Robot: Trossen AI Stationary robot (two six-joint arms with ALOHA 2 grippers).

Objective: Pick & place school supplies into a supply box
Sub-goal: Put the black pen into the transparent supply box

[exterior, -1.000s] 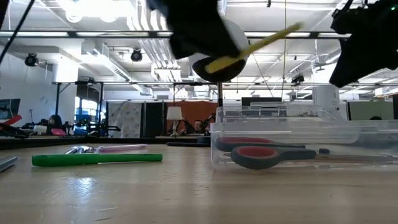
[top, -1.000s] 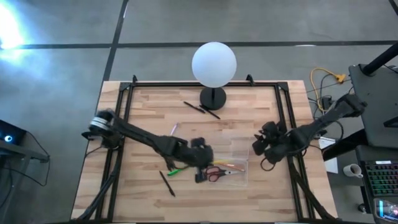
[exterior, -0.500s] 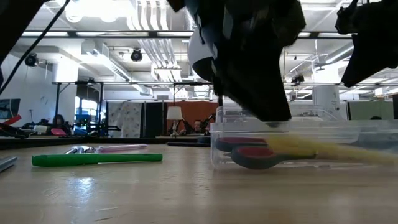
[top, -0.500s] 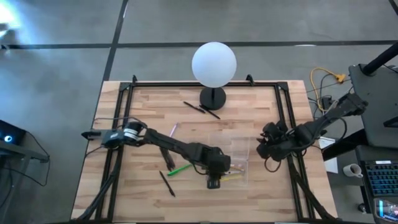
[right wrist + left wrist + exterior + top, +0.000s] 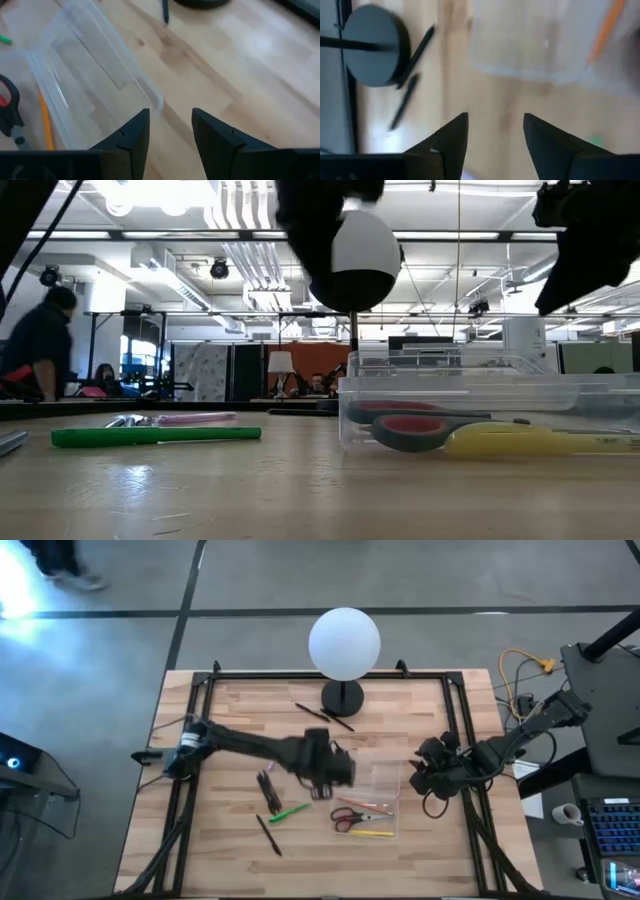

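The clear supply box [image 5: 366, 798] stands right of the table's middle. In it lie red-handled scissors [image 5: 348, 817], a yellow pen [image 5: 373, 833] and an orange pencil [image 5: 45, 122]. On the wood lie a green pen [image 5: 290, 811], black pens [image 5: 268, 790] and another black pen [image 5: 268, 835]. Two more black pens [image 5: 325, 715] lie by the lamp base. My left gripper [image 5: 495, 125] hovers open and empty over bare wood at the box's far left corner. My right gripper [image 5: 170, 120] waits open beyond the box's right end, near the table's right edge.
A white globe lamp [image 5: 344, 643] on a black base [image 5: 372, 45] stands at the far edge, in the middle. A pink pen [image 5: 190, 418] lies left of the box. Black frame rails [image 5: 462, 730] run along the table's sides. A person walks in the room behind.
My left gripper has carried a yellow pen over the supply box, come down and let it go. The pen now lies flat in the box beside the scissors. The gripper has since risen and drawn back toward the table's far edge.
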